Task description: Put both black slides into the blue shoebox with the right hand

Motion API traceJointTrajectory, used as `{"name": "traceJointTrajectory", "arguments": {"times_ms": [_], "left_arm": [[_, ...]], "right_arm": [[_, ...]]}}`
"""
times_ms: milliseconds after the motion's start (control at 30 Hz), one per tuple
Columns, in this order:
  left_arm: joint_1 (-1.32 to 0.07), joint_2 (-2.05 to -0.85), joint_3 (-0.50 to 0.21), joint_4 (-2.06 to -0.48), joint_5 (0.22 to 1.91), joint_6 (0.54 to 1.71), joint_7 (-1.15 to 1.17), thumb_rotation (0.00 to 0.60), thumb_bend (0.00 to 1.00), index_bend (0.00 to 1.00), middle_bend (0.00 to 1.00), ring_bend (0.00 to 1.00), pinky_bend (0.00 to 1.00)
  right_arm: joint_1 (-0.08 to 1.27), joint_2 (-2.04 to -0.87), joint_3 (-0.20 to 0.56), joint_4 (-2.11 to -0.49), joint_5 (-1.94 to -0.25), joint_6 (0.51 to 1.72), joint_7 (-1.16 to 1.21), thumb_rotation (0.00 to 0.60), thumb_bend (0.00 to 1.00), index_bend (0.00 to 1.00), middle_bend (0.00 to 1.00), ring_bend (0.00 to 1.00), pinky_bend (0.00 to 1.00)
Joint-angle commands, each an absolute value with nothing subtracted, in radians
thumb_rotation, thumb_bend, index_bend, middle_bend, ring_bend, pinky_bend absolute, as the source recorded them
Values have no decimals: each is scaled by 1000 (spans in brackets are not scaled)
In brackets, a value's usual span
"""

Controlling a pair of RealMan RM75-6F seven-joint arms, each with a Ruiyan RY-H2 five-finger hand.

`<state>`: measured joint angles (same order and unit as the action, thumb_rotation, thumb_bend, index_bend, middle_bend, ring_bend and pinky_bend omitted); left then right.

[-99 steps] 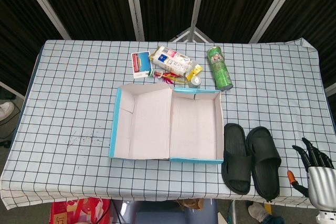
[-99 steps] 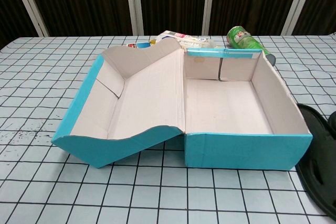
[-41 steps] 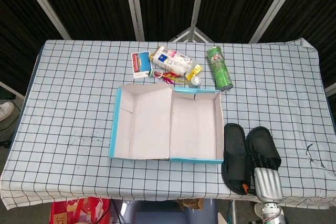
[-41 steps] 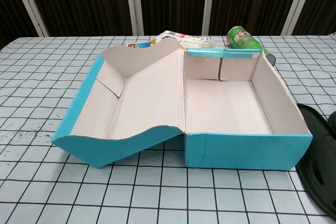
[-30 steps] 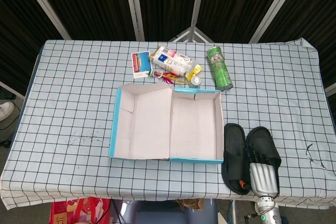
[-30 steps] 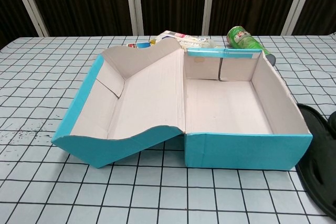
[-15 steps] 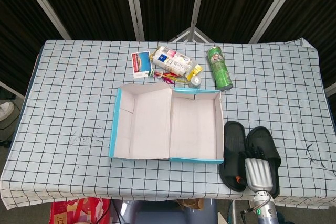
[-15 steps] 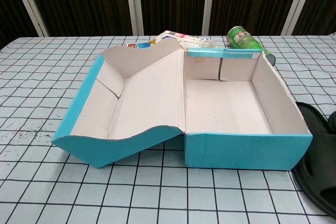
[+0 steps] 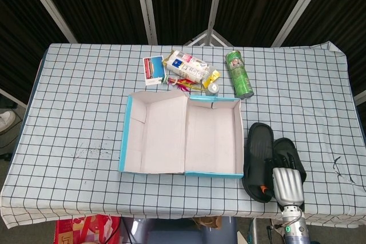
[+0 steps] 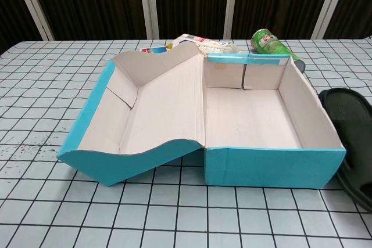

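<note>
- Dark slatted backdrop; bench [image 9: 74,101] under checked cloth.
- Blue shoebox [image 9: 213,171] open at centre, interior bare.
- Both black slides [image 9: 260,152] just right of the box wall, long axes running away from the robot; the nearer-box one appears lifted and tilted.
- Right hand [image 9: 286,186] over their near ends; fingers hidden, grip impossible to tell.
- Next, likely: carry leftward over the wall.
- Left hand absent from both views.
</note>
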<state>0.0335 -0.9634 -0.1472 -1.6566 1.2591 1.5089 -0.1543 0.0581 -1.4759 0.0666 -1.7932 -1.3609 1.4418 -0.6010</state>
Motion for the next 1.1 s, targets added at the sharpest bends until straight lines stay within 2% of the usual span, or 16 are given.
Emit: {"name": "traceJointTrajectory", "arguments": {"times_ms": [33, 300, 433, 633, 967, 1033, 1100], "left_arm": [[34, -963, -147, -1658, 1260, 1510, -155, 600, 373, 81, 0, 0, 92], [37, -960, -149, -1656, 1256, 1511, -166, 600, 373, 81, 0, 0, 92], [38, -960, -149, -1655, 1259, 1512, -171, 600, 374, 81, 0, 0, 92], [37, -960, -149, -1652, 1258, 1509, -176, 600, 373, 82, 0, 0, 92], [36, -959, -150, -1649, 1259, 1506, -181, 600, 373, 82, 0, 0, 93], [36, -959, -150, -1648, 1259, 1505, -181, 600, 373, 82, 0, 0, 92], [35, -959, -150, -1648, 1260, 1505, -181, 600, 373, 82, 0, 0, 92]], "right_arm": [[66, -1417, 94, -1862, -1364, 1462, -631, 600, 410, 484, 374, 178, 61], [107, -1270, 201, -2037, -1321, 1515, -831, 600, 410, 484, 387, 177, 44], [141, -1210, 258, -2139, -1254, 1485, -829, 600, 435, 491, 388, 180, 45], [205, -1113, 373, -2351, -1021, 1303, -492, 600, 543, 516, 411, 225, 44], [407, -954, 671, -2356, -406, 864, 119, 600, 588, 545, 417, 255, 44], [459, -910, 699, -2356, -286, 819, 166, 600, 587, 545, 417, 255, 44], [512, -894, 694, -2356, -205, 841, 168, 600, 587, 546, 417, 256, 45]]}}
